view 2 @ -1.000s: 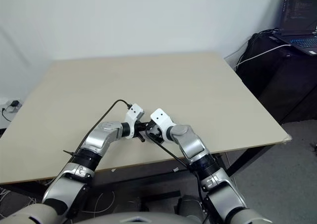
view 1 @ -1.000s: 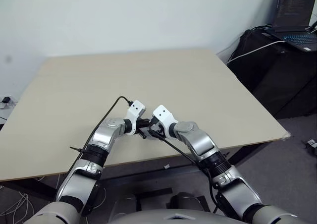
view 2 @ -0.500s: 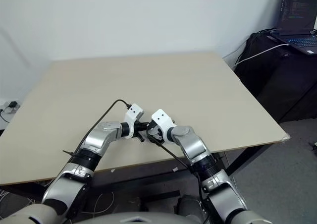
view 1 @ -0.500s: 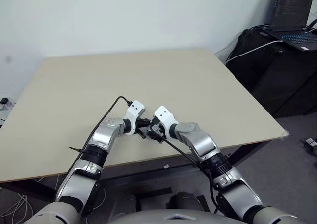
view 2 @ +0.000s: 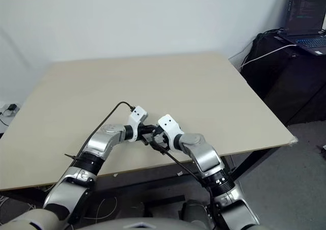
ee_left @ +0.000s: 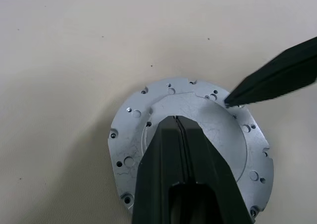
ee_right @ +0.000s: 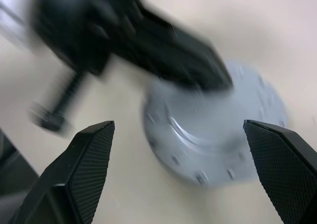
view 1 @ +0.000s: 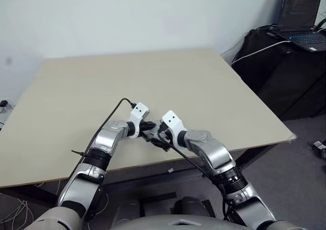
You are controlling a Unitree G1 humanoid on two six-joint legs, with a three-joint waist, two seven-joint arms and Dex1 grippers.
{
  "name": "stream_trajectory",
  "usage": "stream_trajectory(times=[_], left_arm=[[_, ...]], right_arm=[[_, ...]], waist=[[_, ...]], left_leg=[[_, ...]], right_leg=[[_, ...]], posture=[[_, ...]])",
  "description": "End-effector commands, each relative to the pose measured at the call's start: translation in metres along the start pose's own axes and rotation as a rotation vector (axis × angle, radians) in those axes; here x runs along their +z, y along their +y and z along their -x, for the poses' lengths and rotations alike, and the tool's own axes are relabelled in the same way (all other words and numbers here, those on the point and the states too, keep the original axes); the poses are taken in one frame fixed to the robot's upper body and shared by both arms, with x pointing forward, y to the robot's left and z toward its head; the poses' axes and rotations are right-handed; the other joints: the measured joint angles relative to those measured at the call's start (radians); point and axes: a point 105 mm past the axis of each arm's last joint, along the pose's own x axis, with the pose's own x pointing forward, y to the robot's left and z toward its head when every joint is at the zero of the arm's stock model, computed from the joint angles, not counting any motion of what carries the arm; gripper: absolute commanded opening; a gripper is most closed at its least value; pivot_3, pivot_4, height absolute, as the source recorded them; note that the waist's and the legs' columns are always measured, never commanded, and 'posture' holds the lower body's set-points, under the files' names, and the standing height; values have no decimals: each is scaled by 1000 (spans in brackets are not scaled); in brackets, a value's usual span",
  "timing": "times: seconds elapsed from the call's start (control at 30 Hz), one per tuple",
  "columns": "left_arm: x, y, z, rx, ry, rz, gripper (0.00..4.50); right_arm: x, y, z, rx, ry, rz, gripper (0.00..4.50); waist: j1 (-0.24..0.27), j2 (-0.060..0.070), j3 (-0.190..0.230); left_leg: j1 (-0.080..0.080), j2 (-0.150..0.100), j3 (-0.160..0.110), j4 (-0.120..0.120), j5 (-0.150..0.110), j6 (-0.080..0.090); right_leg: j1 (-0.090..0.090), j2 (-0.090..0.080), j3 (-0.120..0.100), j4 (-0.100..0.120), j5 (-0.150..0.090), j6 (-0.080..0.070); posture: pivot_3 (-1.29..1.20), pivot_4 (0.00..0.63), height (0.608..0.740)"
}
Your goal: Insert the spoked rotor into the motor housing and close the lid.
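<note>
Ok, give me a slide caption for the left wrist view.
Left hand, fingers shut, rests on the lid lying on the table.

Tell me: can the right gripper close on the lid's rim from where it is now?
Probably not. The right gripper is open, but its fingers are above and short of the lid, which lies flat on the table. The shut left gripper rests over the lid's centre, so the rim looks free.
</note>
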Motion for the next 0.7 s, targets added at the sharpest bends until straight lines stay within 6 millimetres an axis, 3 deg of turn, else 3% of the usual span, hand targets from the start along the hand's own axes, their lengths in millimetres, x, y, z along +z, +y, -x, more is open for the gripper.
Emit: stream_trajectory(times=[0.03, 0.17, 0.3, 0.53, 0.7], left_arm=[[-13, -2, -3, -11, 58, 9, 0], [-13, -3, -3, -16, 56, 9, 0], [-14, -4, -4, -18, 57, 10, 0], [-15, -4, -4, -20, 59, 10, 0], [-15, -4, -5, -22, 58, 5, 0]], right_arm=[[28, -7, 16, -48, -113, -4, 4493], [30, -16, 30, -104, -140, -112, 4493], [15, -16, 39, -132, -108, -252, 4493], [-20, -16, 40, -204, -21, -657, 4493], [-24, -9, 36, -149, -16, -868, 4493]], waist=[[2, -1, 0], [7, -1, 1], [8, -1, 1], [8, 0, 1], [8, 1, 2]], left_leg=[[0, 0, 0, 0, 0, 0], [-1, 0, 0, 0, 0, 0], [-2, 0, 0, 0, 0, 0], [-2, 0, 0, 0, -1, -2], [-2, -1, 0, 0, -2, -2]], right_leg=[[0, 0, 0, 0, 0, 0], [-1, -1, 0, 0, 0, 0], [-1, -1, 0, -1, 0, 0], [-1, -1, 0, 0, 0, 0], [-1, -2, 0, -1, 0, 0]], posture=[[0, 0, 740], [0, 0, 740], [0, 0, 740], [0, 0, 740], [0, 0, 740]])
